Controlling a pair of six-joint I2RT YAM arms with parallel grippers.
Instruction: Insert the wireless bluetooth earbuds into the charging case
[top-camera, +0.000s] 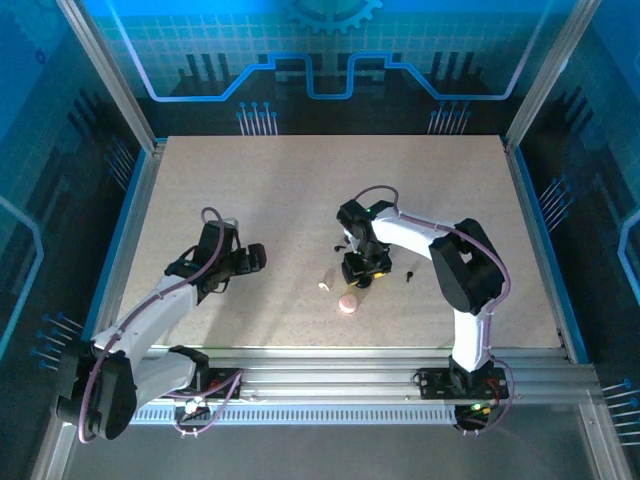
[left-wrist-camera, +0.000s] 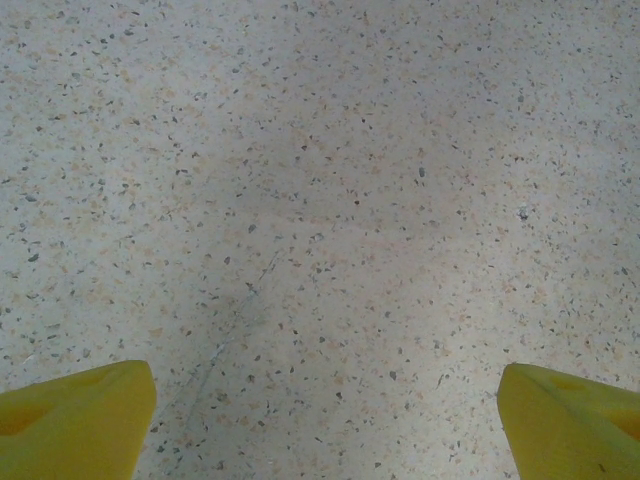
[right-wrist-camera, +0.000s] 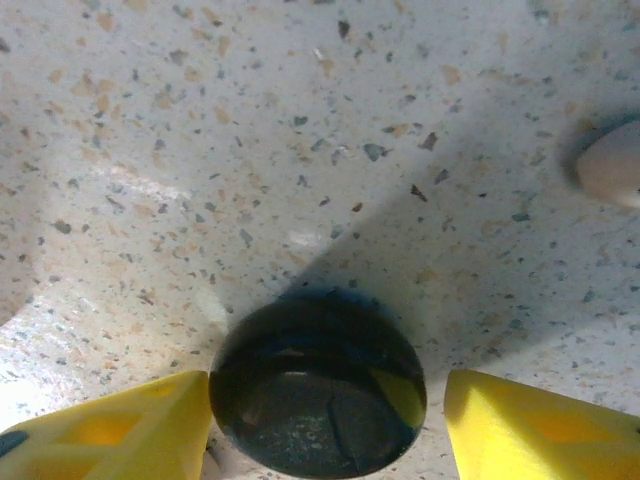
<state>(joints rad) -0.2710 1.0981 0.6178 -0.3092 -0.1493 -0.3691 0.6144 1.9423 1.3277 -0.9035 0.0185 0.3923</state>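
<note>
My right gripper (top-camera: 362, 272) is low over the table (top-camera: 250, 180), just right of the middle of the top picture. In its own camera, my right gripper (right-wrist-camera: 327, 388) has its two yellow fingers (right-wrist-camera: 110, 435) on each side of the round black case (right-wrist-camera: 318, 400), at the bottom of the frame. The left-side finger touches the case. The right-side finger has a small gap next to it. So this gripper is partly open around the case and does not have hold of it yet.

A pale round thing (right-wrist-camera: 612, 165) sits at the right edge of that frame. I cannot tell if it is an earbud or a case.

From the top, a pale earbud (top-camera: 325, 286) lies on the table just to the lower left of my right gripper. A black earbud (top-camera: 410, 274) lies near it on the right. The pink case (top-camera: 347, 303) sits just below the gripper. Both earbuds are out on the table, not inside a case.

My left gripper (top-camera: 252, 259) is at the left of the middle, well apart from all that. In its camera, my left gripper (left-wrist-camera: 325, 400) is wide open over bare table and holds nothing.
</note>
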